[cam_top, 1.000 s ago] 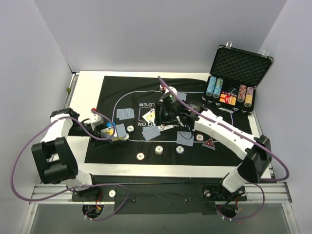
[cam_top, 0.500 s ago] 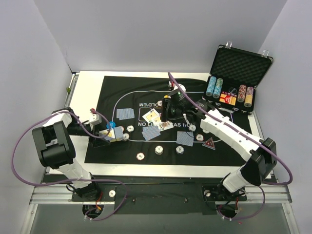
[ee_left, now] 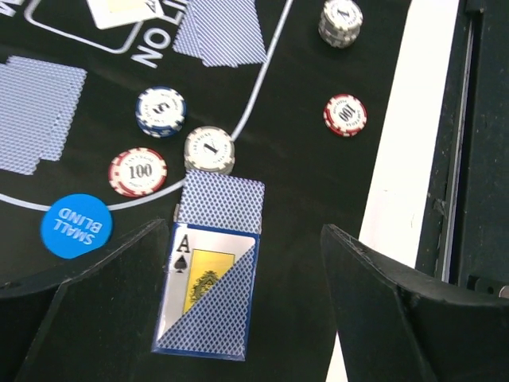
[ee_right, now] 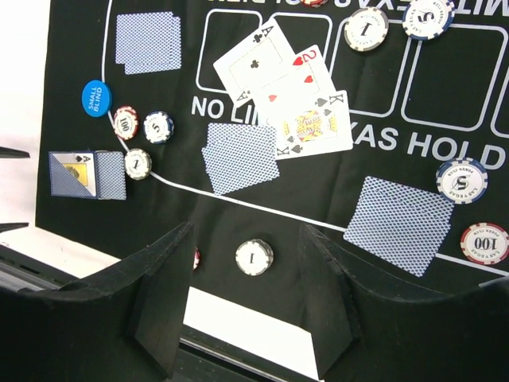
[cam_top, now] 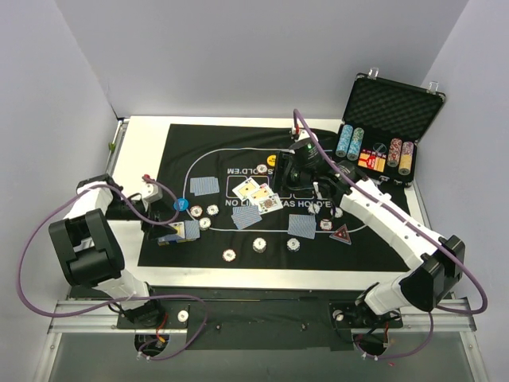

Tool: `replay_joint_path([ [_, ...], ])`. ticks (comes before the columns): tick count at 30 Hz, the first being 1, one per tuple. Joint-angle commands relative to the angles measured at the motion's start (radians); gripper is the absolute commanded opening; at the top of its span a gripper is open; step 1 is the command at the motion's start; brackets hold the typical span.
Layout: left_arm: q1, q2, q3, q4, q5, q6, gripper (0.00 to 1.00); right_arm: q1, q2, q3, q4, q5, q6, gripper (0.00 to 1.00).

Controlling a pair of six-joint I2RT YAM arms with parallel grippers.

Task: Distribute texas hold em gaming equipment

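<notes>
Spade ace (ee_left: pixel 193 274) face-up, partly blue-covered

We look down on a poker layout spread over the black mat (cam_top: pixel 211 147).
Our left gripper (cam_top: pixel 165 218) sits near the mat's left edge, just beside a blue-backed card packet (cam_top: pixel 180 232). Our right gripper (cam_top: pixel 304 185) hangs above the mat's middle, near three face-up cards (cam_top: pixel 259 195). The open chip case (cam_top: pixel 382 151) stands on the mat's back right corner.
</notes>
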Motion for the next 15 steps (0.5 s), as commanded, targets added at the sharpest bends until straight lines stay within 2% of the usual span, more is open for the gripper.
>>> replay_joint_path([
  [1,0.006,-0.045,0.115,-0.262,0.091,-0.183,0.89,-0.011,-0.046,-0.014,-0.026,-0.001,0.0,0.53],
  [2,0.005,-0.037,0.153,-0.262,0.103,-0.224,0.89,-0.013,-0.047,-0.021,-0.029,0.001,-0.001,0.57],
  [3,0.006,-0.034,0.175,-0.264,0.106,-0.303,0.89,-0.019,-0.05,-0.026,-0.029,0.004,-0.004,0.66],
  [6,0.003,-0.032,0.247,-0.264,0.088,-0.464,0.89,-0.025,-0.079,-0.047,-0.029,0.029,-0.017,0.79],
  [9,0.0,-0.058,0.292,-0.185,0.03,-0.641,0.9,-0.051,-0.113,-0.08,-0.026,0.023,-0.012,0.86],
  [10,0.002,-0.072,0.286,-0.148,-0.007,-0.761,0.9,-0.066,-0.122,-0.087,-0.02,0.018,-0.012,0.87],
  [11,0.003,-0.124,0.251,-0.032,-0.028,-0.834,0.9,-0.074,-0.139,-0.109,-0.019,0.009,-0.011,0.88],
  [12,0.002,-0.156,0.225,0.041,-0.092,-0.98,0.9,-0.089,-0.148,-0.119,-0.008,0.01,-0.011,0.88],
  [13,-0.017,-0.24,0.148,0.259,-0.154,-1.1,0.9,-0.099,-0.17,-0.148,-0.002,0.007,-0.009,0.89],
  [14,-0.04,-0.286,0.102,0.37,-0.315,-1.306,0.9,-0.12,-0.177,-0.165,0.012,-0.002,-0.008,0.89],
  [15,-0.094,-0.351,0.047,0.537,-0.419,-1.386,0.93,-0.131,-0.194,-0.194,0.018,-0.007,-0.004,0.89],
])
